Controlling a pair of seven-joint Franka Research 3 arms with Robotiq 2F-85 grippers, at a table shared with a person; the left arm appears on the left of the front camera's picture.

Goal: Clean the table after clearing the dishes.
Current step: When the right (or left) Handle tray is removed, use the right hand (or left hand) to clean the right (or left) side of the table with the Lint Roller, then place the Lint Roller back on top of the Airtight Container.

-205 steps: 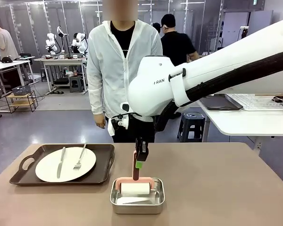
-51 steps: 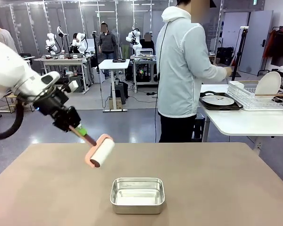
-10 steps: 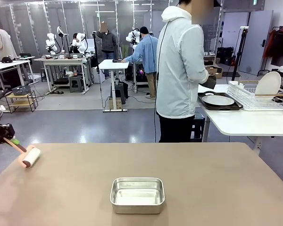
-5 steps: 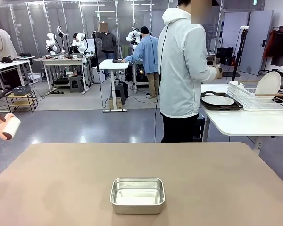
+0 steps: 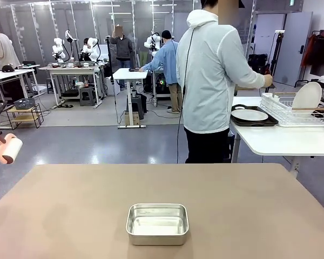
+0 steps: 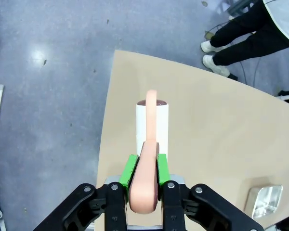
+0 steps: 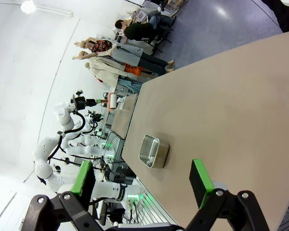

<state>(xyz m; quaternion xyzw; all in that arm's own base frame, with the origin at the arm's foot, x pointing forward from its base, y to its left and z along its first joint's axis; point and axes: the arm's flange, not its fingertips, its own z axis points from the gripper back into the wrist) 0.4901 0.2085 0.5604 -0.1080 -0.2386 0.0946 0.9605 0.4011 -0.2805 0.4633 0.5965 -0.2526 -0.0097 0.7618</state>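
Observation:
The brown table [image 5: 243,205] has no dishes on it. One white plate [image 5: 249,115] lies on a dark tray on the white side table at the right, and another plate [image 5: 306,96] stands in the wire rack. My left gripper [image 6: 144,174] is shut on the pink handle of a white lint roller [image 6: 152,126]. The lint roller [image 5: 8,149] hangs in the air just beyond the table's left edge. My right gripper [image 7: 141,185] is open with nothing between its fingers, high above the table [image 7: 221,106].
A small steel pan [image 5: 157,223] sits near the middle front of the table, also the pan [image 7: 153,150] in the right wrist view. A person [image 5: 213,81] stands at the far side, turned toward the rack [image 5: 294,110].
The roller has risen off the table's left edge and moved left past it. The person's arm has stretched toward the rack.

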